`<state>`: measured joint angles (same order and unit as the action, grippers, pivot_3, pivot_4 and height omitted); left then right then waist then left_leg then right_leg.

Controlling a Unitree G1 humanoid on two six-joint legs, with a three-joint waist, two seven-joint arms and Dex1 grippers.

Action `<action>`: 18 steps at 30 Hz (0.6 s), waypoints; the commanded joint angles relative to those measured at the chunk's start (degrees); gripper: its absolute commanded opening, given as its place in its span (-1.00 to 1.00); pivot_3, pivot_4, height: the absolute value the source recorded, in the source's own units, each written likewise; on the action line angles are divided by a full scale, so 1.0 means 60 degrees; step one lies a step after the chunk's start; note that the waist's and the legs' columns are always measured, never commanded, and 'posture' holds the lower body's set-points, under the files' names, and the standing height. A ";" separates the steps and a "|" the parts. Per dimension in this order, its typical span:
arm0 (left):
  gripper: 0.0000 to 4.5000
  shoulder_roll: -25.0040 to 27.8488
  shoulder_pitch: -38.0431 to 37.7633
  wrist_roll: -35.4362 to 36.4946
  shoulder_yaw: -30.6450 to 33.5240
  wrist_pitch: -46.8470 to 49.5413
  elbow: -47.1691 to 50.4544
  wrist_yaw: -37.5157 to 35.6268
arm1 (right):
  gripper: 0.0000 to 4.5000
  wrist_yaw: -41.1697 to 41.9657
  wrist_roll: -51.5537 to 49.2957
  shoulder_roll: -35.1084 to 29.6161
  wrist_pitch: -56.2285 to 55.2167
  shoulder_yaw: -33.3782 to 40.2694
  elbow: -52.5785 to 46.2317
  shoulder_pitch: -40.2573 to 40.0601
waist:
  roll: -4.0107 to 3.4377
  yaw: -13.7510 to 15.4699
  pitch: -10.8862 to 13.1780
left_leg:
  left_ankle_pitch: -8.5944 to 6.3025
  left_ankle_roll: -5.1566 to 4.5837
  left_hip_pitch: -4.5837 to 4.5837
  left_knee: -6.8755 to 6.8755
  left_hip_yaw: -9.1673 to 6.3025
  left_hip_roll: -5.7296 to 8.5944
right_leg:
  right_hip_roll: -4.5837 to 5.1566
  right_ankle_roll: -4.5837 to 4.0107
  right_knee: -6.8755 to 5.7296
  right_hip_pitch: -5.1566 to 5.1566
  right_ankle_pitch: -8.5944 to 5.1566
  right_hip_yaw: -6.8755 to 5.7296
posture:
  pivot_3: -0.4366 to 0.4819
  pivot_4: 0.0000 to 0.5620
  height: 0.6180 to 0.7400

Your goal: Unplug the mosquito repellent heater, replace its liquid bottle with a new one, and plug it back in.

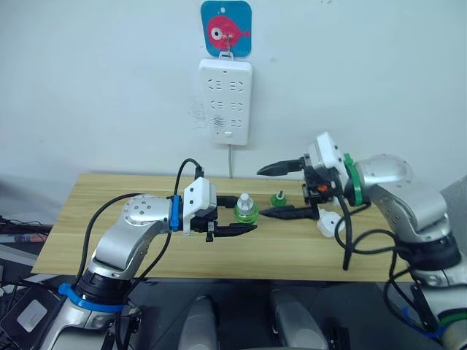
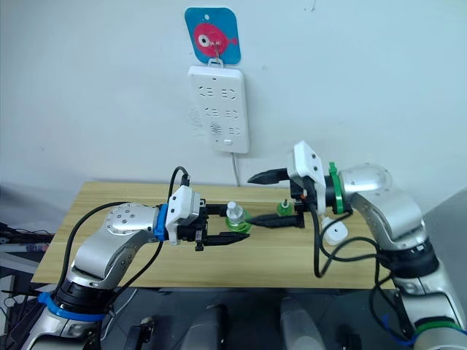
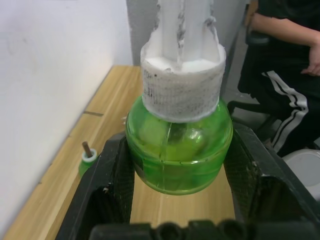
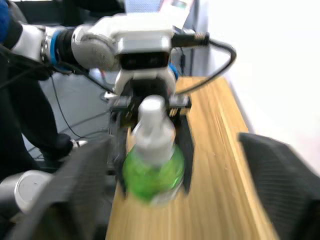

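Note:
My left gripper (image 1: 244, 219) is shut on a green liquid bottle (image 1: 246, 211) with a white cap, held upright over the middle of the wooden table (image 1: 109, 219); both fingers (image 3: 112, 185) press against its round sides. A second, smaller green bottle (image 1: 278, 197) with a bare brown wick stands on the table just right of it. My right gripper (image 1: 261, 193) hangs wide open above and around that small bottle, pointing at the held one and touching neither. The white mosquito repellent heater (image 1: 328, 224) lies unplugged on the table under my right forearm.
A white multi-socket power strip (image 1: 226, 102) hangs on the wall behind the table, under a blue fish hook (image 1: 226, 28), with its cord running down behind the table. A seated person (image 3: 285, 75) is beyond the table's end.

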<state>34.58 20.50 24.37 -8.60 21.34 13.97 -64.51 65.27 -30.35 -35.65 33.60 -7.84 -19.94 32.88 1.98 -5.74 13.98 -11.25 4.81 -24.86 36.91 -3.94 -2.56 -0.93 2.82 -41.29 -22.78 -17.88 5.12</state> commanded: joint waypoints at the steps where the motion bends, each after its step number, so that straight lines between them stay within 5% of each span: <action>1: 0.01 -0.0037 0.0160 0.0245 0.0110 0.0058 0.0179 -0.0044 | 1.00 -0.1360 0.0155 0.0330 -0.0128 0.0149 -0.1681 -0.1025 | -0.0001 -0.0002 -0.0005 | 0.0000 0.0000 0.0006 0.0000 0.0001 -0.0002 | -0.0001 0.0000 0.0000 0.0004 0.0000 0.0001 | -0.27 -0.44 0.75; 10: 0.01 -0.0121 0.0404 0.0104 -0.0089 -0.0063 -0.0087 -0.0283 | 1.00 -0.4220 0.1883 0.2425 -0.0392 -0.1209 -0.1595 -0.1052 | -0.0003 -0.0081 -0.0044 | 0.0001 0.0002 0.0011 -0.0003 0.0001 -0.0002 | -0.0007 0.0001 -0.0001 0.0007 0.0000 0.0006 | -0.27 -0.45 0.75; 18: 0.01 0.0016 0.0198 0.0077 0.0008 -0.0112 0.0004 -0.0298 | 1.00 -0.3012 0.1203 0.0903 0.0028 -0.0113 -0.1272 -0.0814 | -0.0008 0.0035 -0.0057 | 0.0000 0.0000 0.0010 -0.0003 -0.0007 0.0005 | -0.0002 0.0000 0.0009 0.0019 0.0000 -0.0002 | -0.24 -0.43 0.75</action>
<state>34.15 22.11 24.30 -9.18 21.82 12.59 -65.57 45.33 -22.01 -27.68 33.36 -12.87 -27.09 27.51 1.94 -5.53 13.65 -11.25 4.81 -24.80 36.89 -3.98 -2.53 -0.94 2.83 -41.22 -22.65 -17.88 5.10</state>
